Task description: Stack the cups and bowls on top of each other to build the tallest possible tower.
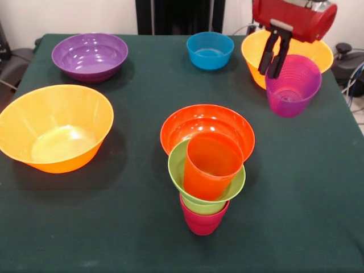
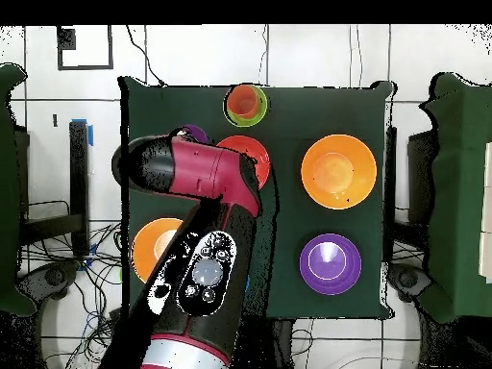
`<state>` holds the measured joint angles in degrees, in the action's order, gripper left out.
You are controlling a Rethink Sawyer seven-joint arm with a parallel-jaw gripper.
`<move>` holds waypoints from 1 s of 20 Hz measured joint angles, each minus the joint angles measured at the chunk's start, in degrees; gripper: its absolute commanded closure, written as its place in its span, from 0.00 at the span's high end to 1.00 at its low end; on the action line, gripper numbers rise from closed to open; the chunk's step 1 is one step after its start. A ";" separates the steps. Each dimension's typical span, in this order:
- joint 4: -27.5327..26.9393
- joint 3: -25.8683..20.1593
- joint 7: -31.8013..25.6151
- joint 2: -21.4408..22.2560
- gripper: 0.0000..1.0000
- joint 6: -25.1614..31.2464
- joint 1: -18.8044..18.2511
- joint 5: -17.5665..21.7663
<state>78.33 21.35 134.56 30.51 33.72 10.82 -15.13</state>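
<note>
Beside the orange bowl [image 1: 255,52], end effector [image 1: 272,71] gripping purple cup [image 1: 293,86].

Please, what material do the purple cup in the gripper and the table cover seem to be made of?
The purple cup looks like thin translucent plastic with a glossy finish: light passes through its wall, and fine horizontal ridges show on it. The table cover looks like dark green cloth, perhaps felt: it is matte, with no reflections, though its weave cannot be seen. The gripper holds the cup's rim.
</note>
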 measured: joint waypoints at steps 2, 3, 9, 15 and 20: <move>-1.90 0.01 0.00 0.21 0.00 1.38 -0.17 0.92; -3.30 0.00 0.00 0.31 0.00 2.43 -0.26 1.38; -9.97 0.01 0.00 0.44 0.00 6.63 -0.76 3.21; -15.72 0.01 0.00 0.44 0.00 9.95 -1.82 4.31; -19.08 0.01 0.00 0.43 0.00 11.42 -2.95 5.41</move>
<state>59.25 21.36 134.56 30.94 45.15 7.87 -9.72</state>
